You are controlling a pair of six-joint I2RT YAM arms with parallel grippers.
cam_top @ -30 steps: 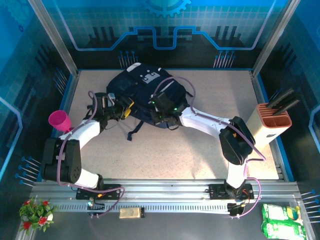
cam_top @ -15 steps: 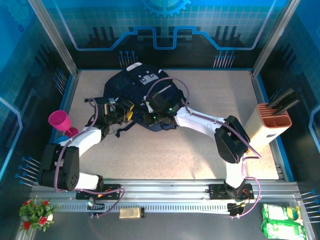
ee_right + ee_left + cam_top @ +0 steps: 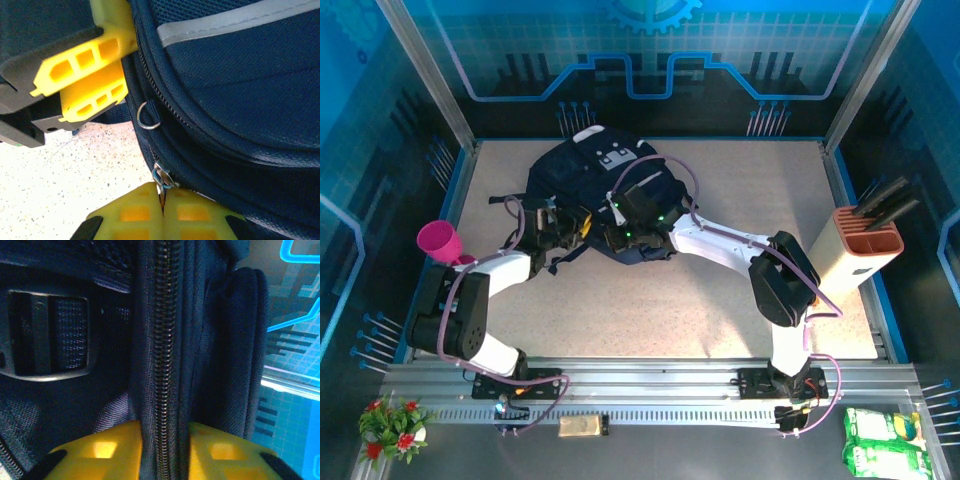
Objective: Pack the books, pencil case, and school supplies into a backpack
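On the table (image 3: 740, 190) the backpack (image 3: 585, 170) lies at about 11 o'clock from centre, and over the last second it has been dragged and bunched a little toward 9 o'clock. The right arm (image 3: 720, 240) has swept the same way, and the left arm (image 3: 495, 268) has folded in from 8 o'clock to meet the bag. The left gripper (image 3: 162, 442), which was wider a second ago, has narrowed until its yellow fingers pinch the zipper track (image 3: 162, 340) from both sides. The right gripper (image 3: 161, 202) stays fully closed, with the metal zipper pull (image 3: 160, 177) nipped between its tips. My read is that one arm now anchors the fabric while the other runs the zip; whether it is opening or closing, I cannot tell. Both wrists reach low, meeting at the bag's 6 o'clock edge.
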